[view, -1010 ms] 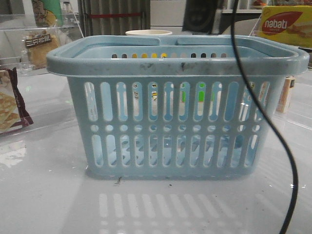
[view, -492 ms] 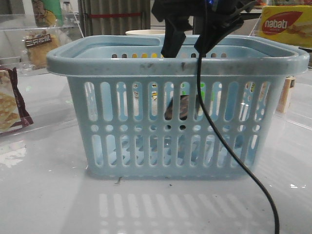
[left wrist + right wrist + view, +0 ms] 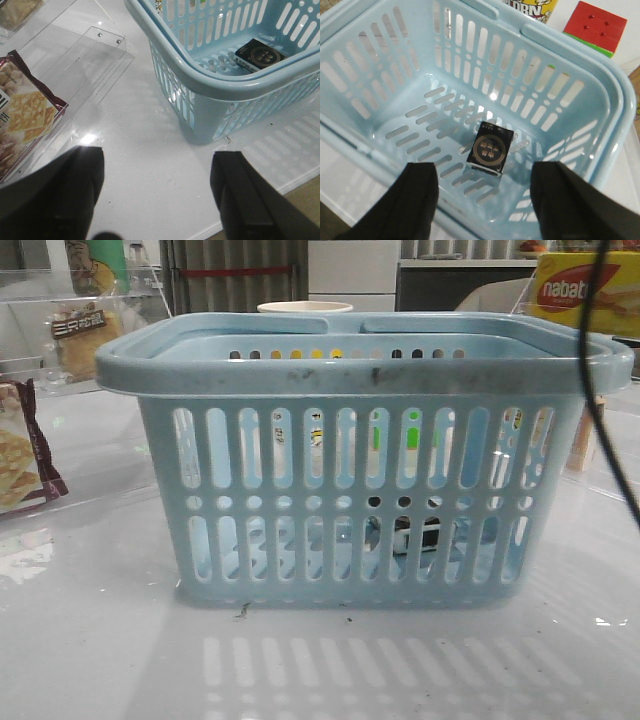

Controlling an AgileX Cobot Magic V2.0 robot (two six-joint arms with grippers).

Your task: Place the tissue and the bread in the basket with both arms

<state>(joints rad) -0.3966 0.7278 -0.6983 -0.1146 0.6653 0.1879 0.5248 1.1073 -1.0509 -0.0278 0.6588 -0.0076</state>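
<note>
The light blue basket [image 3: 360,455] stands mid-table. The tissue [image 3: 491,148], a small black pack with a round emblem, lies on the basket floor; it also shows through the slots in the front view [image 3: 415,535] and in the left wrist view [image 3: 259,54]. My right gripper [image 3: 487,200] is open and empty, above the basket's near rim [image 3: 350,135]. My left gripper [image 3: 157,192] is open and empty over bare table beside the basket [image 3: 200,70]. The bread [image 3: 85,335] sits in a clear case at the far left. Neither gripper shows in the front view.
A maroon-edged cracker bag [image 3: 20,455] lies in a clear tray on the left and shows in the left wrist view [image 3: 25,110]. A yellow box [image 3: 585,290] stands at the back right. A red-green cube [image 3: 595,25] lies beyond the basket. A black cable [image 3: 600,390] hangs at the right.
Half a second ago my right gripper hung inside the basket with the tissue at mid height. Now the gripper has left the front view and the tissue lies on the basket floor.
</note>
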